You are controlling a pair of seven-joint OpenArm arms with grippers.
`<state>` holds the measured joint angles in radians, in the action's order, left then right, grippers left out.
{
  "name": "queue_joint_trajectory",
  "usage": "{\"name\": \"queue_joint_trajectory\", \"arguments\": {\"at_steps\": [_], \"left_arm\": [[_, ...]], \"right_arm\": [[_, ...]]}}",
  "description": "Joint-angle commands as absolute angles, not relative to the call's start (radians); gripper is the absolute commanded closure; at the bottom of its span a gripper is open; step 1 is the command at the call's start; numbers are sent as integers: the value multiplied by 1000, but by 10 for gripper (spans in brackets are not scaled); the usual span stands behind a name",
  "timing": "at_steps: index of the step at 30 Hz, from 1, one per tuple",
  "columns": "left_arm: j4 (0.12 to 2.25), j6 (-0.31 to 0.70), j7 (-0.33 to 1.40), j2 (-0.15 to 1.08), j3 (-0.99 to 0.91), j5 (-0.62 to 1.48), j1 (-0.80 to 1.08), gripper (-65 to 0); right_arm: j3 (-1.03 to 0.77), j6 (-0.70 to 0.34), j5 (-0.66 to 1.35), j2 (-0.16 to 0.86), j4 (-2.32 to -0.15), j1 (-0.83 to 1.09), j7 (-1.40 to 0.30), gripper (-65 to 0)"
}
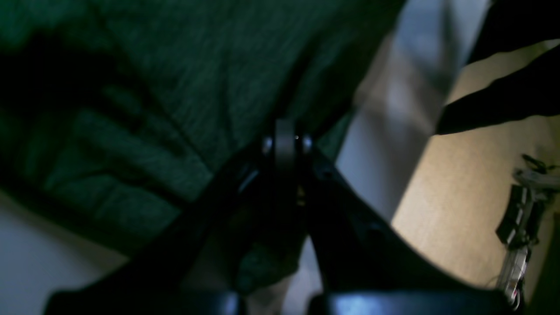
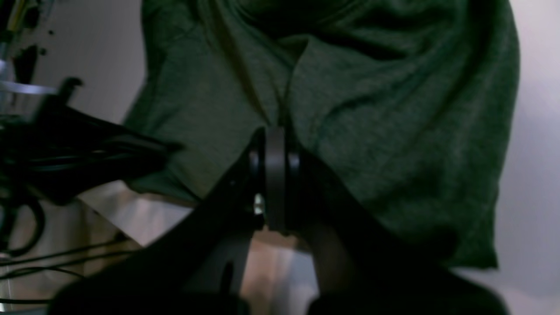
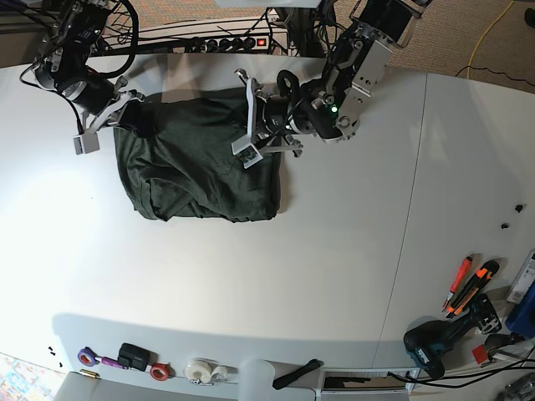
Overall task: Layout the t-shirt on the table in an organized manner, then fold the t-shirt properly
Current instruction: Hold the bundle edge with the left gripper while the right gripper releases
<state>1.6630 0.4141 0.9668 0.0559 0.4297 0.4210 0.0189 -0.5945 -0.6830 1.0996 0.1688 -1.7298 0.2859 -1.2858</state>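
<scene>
So the t-shirt (image 3: 201, 171) was sitting in the upper left-centre of the base view, on the far part of the table (image 3: 251, 284), bunched up rather than flat: the bottom edge looked rolled under and there were loose folds all over.

The left gripper (image 3: 248, 125) was at the shirt's upper right corner and the right gripper (image 3: 88, 134) at its upper left corner. Both wrist views showed the jaws pinched fully together with green fabric running right up to the tips. It looked like each had a bit of cloth clamped, but the shots were blurry, so I couldn't say how much was actually caught.

What I'd worry about:

- A thin pinch right at the edge could slip out if the arms pulled apart, and the shirt would flop back into a heap.
- If one jaw had grabbed both layers and the other only one, spreading it would probably twist the body instead of flattening it.
- That rolled lower hem might drag and stay tucked under, so any fold made on top would come out lopsided.
- The shirt sat close to the far table edge at the top of the frame, near the cables, so a pull that way could send a sleeve over the side.
</scene>
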Motion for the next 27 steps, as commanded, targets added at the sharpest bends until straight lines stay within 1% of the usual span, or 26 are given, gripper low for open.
{"name": "queue_joint_trajectory", "arguments": {"at_steps": [1,4,7,11,21,27], "left_arm": [[1678,414,941,48,429,424,6,0],[1676,415,942,48,429,422,6,0],[1671,415,941,48,429,422,6,0],[1668,416,942,47,429,423,6,0],[1668,415,950,48,429,422,6,0],[1668,415,952,48,429,422,10,0]], "right_arm": [[-612,-698,1151,183,-1748,280,-1264,0],[-640,-698,1168,183,-1748,280,-1264,0],[-668,-698,1133,183,-1748,280,-1258,0],[-673,-698,998,182,-1747,280,-1190,0],[-617,-698,771,184,-1740,279,-1087,0],[-609,-698,724,248,-1636,270,-1062,0]]}}
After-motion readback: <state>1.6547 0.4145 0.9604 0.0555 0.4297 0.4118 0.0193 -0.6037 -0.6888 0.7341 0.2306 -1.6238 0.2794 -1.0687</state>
